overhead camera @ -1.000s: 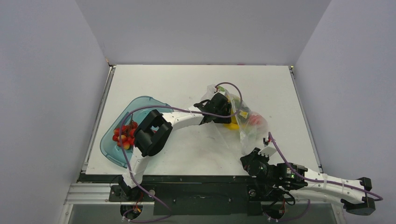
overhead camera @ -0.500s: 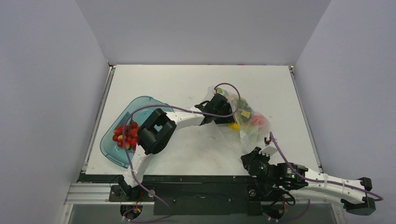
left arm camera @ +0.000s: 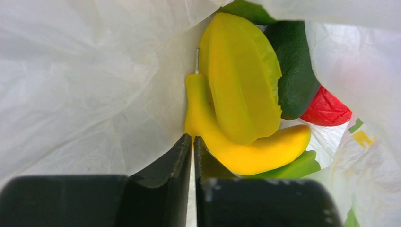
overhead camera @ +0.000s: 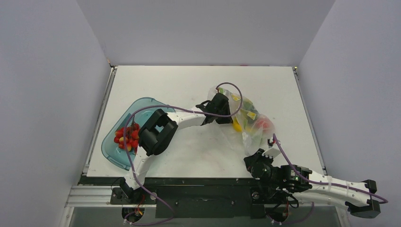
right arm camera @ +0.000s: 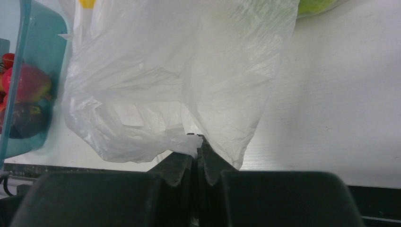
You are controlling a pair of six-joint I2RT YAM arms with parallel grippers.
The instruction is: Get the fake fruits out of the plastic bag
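Bag (overhead camera: 253, 137) sits on the bench (overhead camera: 179, 80), right of centre. Only the left wrist view shows inside: banana (left arm camera: 250, 153), yellow-green piece (left arm camera: 241, 80), dark green piece (left arm camera: 293, 71), red fruit (left arm camera: 326, 109) half hidden. Left gripper (left arm camera: 192, 140) is closed at the banana's end, nothing visibly between its jaws; right gripper (right arm camera: 197, 142) pinches the bag's edge; green-yellow print (left arm camera: 360, 135) is unreadable.

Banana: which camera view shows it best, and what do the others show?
Left wrist: the banana lies close up inside the bag. Top view: only a small yellow sliver through the plastic. Right wrist: just bag, no clear banana.
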